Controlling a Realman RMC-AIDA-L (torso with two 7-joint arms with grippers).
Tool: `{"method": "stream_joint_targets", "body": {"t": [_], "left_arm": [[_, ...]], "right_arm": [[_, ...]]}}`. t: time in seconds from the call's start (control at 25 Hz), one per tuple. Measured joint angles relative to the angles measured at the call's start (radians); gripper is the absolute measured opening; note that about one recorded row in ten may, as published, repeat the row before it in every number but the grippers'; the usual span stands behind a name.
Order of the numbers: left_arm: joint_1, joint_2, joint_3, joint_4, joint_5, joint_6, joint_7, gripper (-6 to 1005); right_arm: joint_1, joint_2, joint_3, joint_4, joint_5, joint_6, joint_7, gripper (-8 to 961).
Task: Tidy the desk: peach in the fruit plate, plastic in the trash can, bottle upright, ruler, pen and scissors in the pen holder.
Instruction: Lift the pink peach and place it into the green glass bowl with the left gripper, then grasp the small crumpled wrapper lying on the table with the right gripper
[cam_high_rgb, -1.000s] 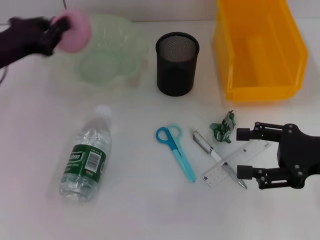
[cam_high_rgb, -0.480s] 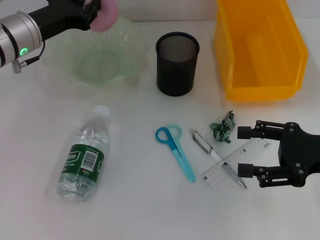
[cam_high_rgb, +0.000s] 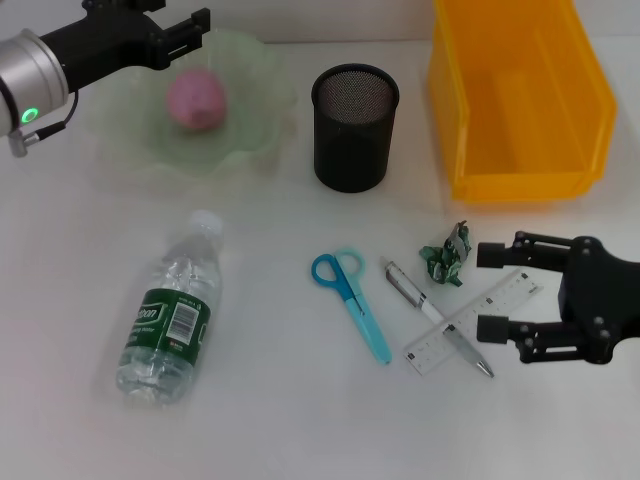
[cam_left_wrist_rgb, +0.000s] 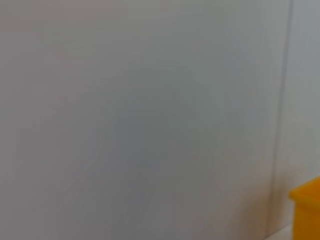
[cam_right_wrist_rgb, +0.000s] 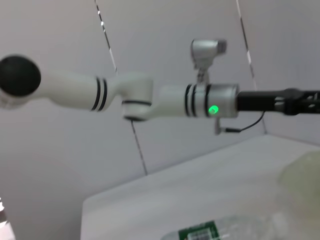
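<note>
The pink peach (cam_high_rgb: 196, 99) lies inside the pale green fruit plate (cam_high_rgb: 262, 120). My left gripper (cam_high_rgb: 185, 25) hovers open over the plate's far left rim, holding nothing. The clear bottle (cam_high_rgb: 170, 315) with a green label lies on its side at front left. Blue scissors (cam_high_rgb: 355, 300), a pen (cam_high_rgb: 415, 295) and a clear ruler (cam_high_rgb: 440, 340) lie in the middle. Crumpled green plastic (cam_high_rgb: 445, 255) sits beside them. My right gripper (cam_high_rgb: 482, 290) is open, its fingers either side of the ruler's right end. The black mesh pen holder (cam_high_rgb: 354, 128) stands upright.
The yellow trash can (cam_high_rgb: 520, 185) stands at the back right, and its corner (cam_left_wrist_rgb: 306, 210) shows in the left wrist view. In the right wrist view I see the left arm (cam_right_wrist_rgb: 150, 92) and the bottle's label (cam_right_wrist_rgb: 200, 234).
The left gripper carried the peach over the plate and let it go; the peach now rests in the plate and the fingers are open. The right gripper barely moved.
</note>
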Motion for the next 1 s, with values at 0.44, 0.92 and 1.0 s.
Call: {"method": "stream_joint_targets", "body": {"t": [0.44,0.92,1.0], "left_arm": [[0.251,0.044,0.039,0.054,0.014,0.635,0.058,818],[0.394,0.045,0.05,0.014,0.061,0.753,0.137,831],[0.394,0.041,0.05,0.014,0.071,0.744,0.138,831]], "right_arm": [[-0.08,0.004,0.142,-0.476,0.162,-0.089,0.635,834],[0.108,-0.001,-0.17,-1.004,-0.392,-0.062,1.366,828],[0.143,-0.001,-0.275,-1.003,-0.512,-0.033,1.426,826]]}}
